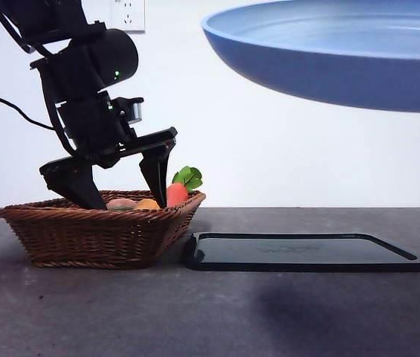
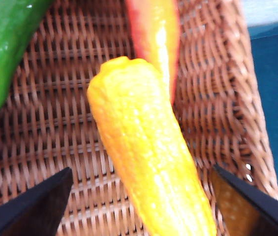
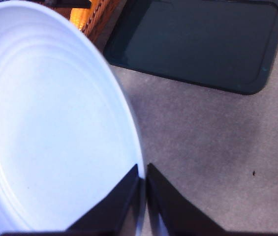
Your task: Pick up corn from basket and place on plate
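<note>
The corn, a glossy orange-yellow cob, lies on the bottom of the brown wicker basket. My left gripper is open, with one jaw on each side of the cob and neither touching it. In the front view the left gripper reaches down into the basket, and only a bit of the corn shows above the rim. The light-blue plate hangs in the air, with my right gripper shut on its rim. The plate shows high at the right.
A red-orange carrot piece with green leaves lies right beside the corn. A green piece and a pinkish-tan piece are also in the basket. A flat black tray lies on the grey table next to the basket.
</note>
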Motion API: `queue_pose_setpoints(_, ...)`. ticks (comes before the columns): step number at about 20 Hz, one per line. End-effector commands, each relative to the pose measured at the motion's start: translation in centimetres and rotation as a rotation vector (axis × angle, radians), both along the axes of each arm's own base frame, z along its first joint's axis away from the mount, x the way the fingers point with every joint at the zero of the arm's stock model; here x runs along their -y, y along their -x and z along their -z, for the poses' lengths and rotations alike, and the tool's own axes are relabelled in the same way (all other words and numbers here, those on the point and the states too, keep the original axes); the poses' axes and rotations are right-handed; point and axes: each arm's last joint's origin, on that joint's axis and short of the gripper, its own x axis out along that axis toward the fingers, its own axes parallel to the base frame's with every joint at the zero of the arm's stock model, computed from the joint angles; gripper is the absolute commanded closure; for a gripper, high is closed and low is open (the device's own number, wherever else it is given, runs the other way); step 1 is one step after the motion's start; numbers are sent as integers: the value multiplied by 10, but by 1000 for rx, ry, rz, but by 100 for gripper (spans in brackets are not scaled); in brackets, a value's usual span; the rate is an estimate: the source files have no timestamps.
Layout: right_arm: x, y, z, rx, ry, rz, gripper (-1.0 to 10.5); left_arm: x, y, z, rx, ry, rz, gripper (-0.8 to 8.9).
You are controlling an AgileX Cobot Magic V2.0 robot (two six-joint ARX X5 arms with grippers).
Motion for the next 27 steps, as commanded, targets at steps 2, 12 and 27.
queue_pose_setpoints(2, 0, 0, -4, 11, -17, 7, 944, 7, -7, 12, -13, -13, 10, 402)
queue_pose_setpoints(12, 0, 0, -3, -8, -7, 32, 944, 0, -4, 6, -38, -23, -2, 651)
queue_pose_setpoints(27, -54, -139, 68, -349, -128, -20, 944, 40, 119, -119, 158, 147, 438, 651)
